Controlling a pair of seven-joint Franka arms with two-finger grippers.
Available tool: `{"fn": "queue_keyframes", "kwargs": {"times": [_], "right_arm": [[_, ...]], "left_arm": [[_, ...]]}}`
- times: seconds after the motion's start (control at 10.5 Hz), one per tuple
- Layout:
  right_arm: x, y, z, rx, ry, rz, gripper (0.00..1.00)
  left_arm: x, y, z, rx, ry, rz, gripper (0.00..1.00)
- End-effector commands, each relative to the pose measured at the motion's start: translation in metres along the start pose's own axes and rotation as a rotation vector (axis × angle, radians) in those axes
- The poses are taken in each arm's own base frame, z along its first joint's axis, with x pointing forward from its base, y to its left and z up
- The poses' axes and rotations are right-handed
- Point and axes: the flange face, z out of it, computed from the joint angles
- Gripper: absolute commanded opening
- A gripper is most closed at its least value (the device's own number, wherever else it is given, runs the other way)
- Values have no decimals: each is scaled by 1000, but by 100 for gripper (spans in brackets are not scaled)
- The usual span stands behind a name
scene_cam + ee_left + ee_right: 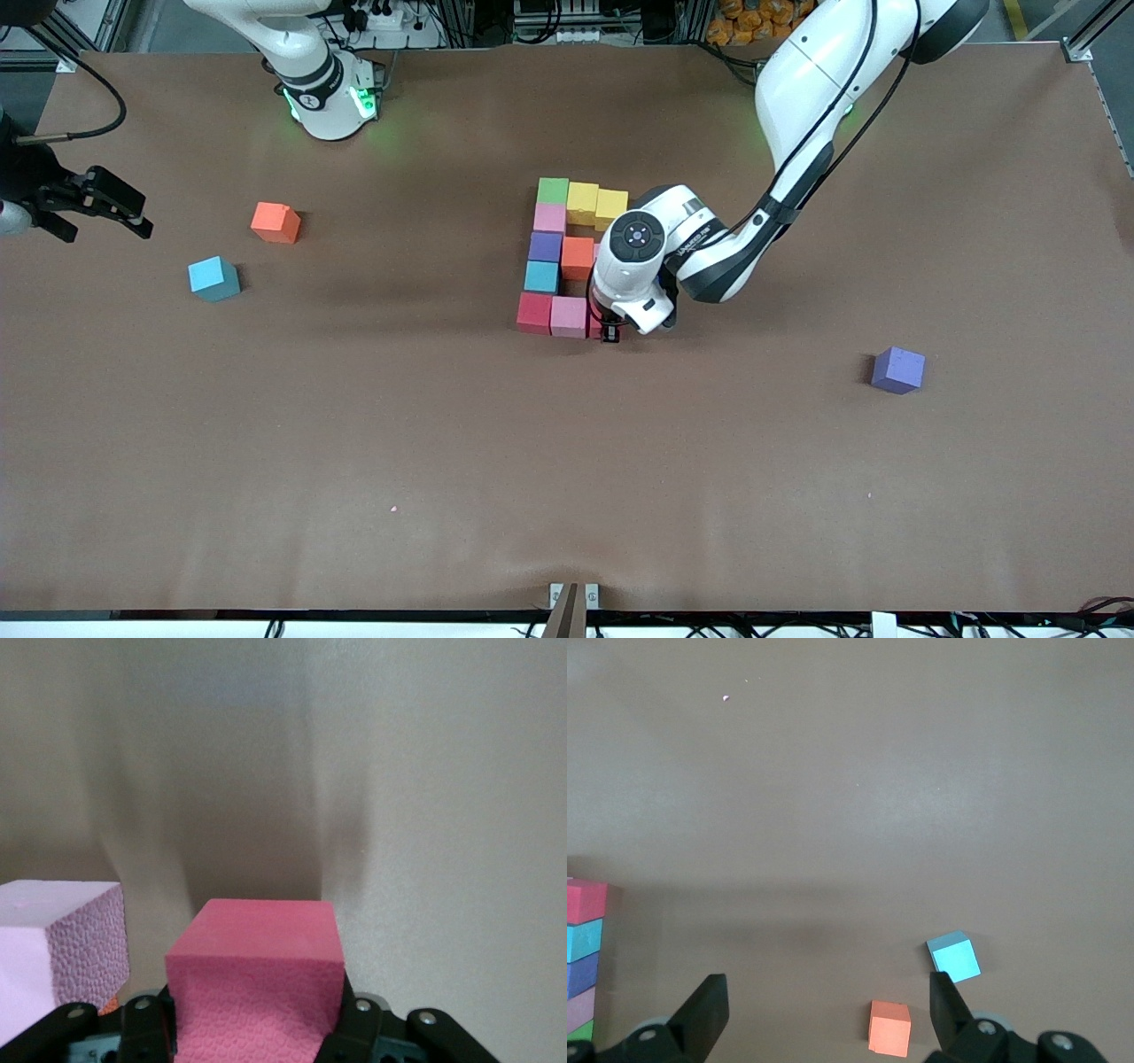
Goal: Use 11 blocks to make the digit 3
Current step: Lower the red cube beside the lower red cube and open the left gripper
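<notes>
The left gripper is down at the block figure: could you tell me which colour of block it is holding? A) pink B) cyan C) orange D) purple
A: in the left wrist view a pink block sits clamped between the fingers of the left gripper, right beside the lighter pink cube of the figure's bar nearest the front camera.

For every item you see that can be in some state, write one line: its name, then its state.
Left claw: shut on the pink block, down at the figure's bottom bar.
Right claw: open, holding nothing, waiting at the right arm's end.
Digit figure: unfinished.
Loose orange block: on the table, untouched.
Loose cyan block: same.
Loose purple block: same.
</notes>
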Motion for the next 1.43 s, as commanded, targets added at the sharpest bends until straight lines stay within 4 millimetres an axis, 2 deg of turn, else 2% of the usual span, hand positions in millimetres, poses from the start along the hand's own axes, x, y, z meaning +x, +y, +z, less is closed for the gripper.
{"fn": "queue_keyframes", "kwargs": {"times": [0.0, 0.29, 0.86, 0.95, 1.05, 1.14, 1.33], "right_arm": [[-5, 2, -4, 0, 3, -1, 100], [-4, 3, -5, 0, 11, -3, 100], [-4, 3, -5, 0, 11, -1, 100], [-4, 4, -5, 0, 11, 0, 100], [-4, 4, -5, 0, 11, 2, 100], [-5, 5, -5, 0, 11, 2, 100], [-4, 5, -4, 0, 9, 2, 100]], "left_arm": [[-6, 1, 3, -28, 24, -3, 12], [-6, 1, 14, -30, 41, -1, 12], [-15, 1, 15, -36, 31, 8, 14], [-15, 1, 15, -36, 30, 11, 45], [-15, 1, 16, -36, 33, 13, 99], [-17, 0, 15, -40, 34, 21, 100], [-15, 4, -3, -63, 32, 16, 100]]}}
